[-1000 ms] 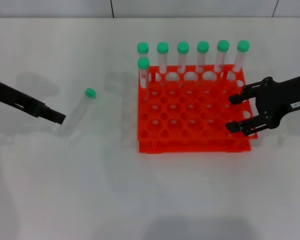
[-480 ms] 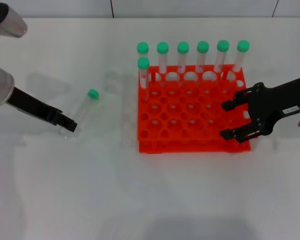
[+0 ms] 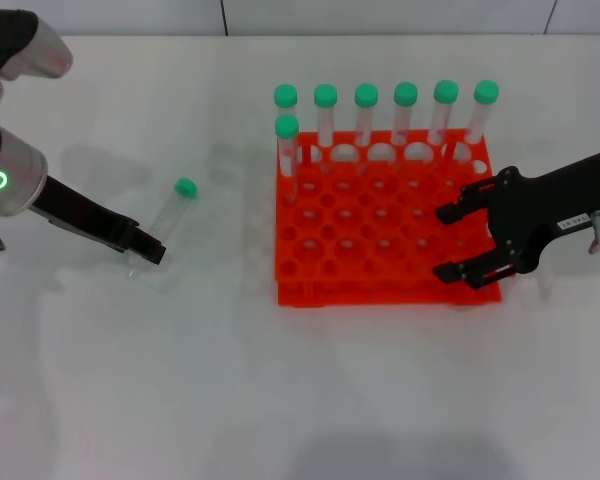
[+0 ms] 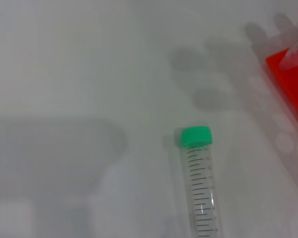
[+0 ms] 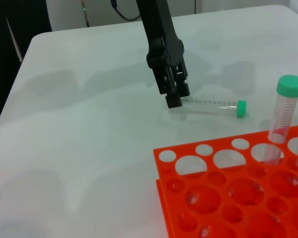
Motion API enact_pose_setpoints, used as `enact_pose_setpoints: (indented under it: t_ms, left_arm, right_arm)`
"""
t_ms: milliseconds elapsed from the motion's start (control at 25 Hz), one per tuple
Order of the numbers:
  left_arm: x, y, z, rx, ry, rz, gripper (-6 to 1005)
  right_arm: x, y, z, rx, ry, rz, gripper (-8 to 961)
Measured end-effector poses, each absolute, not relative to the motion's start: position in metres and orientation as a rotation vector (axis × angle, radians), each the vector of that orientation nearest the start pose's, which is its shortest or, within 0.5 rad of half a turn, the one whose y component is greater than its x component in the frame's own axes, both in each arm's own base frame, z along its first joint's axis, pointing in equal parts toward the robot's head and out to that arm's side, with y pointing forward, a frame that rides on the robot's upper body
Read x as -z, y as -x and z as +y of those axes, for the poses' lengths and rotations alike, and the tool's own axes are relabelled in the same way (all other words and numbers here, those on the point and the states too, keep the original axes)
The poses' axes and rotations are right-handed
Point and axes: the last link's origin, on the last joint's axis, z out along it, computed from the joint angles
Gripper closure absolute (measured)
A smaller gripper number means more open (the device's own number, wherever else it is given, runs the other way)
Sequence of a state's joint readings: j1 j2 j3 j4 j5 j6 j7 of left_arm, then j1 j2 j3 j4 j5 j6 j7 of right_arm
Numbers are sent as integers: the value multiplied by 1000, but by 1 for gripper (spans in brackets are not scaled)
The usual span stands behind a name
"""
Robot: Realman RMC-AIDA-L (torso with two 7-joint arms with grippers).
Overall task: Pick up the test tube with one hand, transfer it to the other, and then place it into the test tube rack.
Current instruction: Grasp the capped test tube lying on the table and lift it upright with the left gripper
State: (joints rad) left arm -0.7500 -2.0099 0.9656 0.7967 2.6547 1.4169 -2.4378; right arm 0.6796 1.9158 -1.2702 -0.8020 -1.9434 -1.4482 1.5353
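Observation:
The test tube [image 3: 169, 216] lies on the white table left of the rack, its green cap [image 3: 185, 187] pointing away from me. My left gripper [image 3: 150, 250], on the arm with the green ring, has its tip at the tube's bottom end; in the right wrist view [image 5: 174, 98] it touches or nearly touches that end. The tube [image 4: 201, 188] shows in the left wrist view. My right gripper [image 3: 444, 243], with the white label, is open and empty above the right front of the orange-red rack [image 3: 380, 215].
Several green-capped tubes [image 3: 405, 110] stand upright along the rack's back row, with one more [image 3: 287, 145] in the second row at the left. The rack also shows in the right wrist view [image 5: 213, 198]. The table's far edge runs behind the rack.
My left arm has come in from the left and its tip has moved right to the tube's bottom end. My right gripper has moved left over the rack.

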Motion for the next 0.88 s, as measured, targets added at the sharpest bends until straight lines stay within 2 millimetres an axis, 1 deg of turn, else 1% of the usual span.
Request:
enact_pose_setpoints:
  t_ms: [240,880]
  left_arm:
    - [-14,267,385,-403,2401,-1394,450]
    - [-10,266,386,-418,2396,-1382,454]
  right_arm:
    - [-5,-203,372,-123,3039,145,209]
    - [-1,-200,370,-149,3045,136,211]
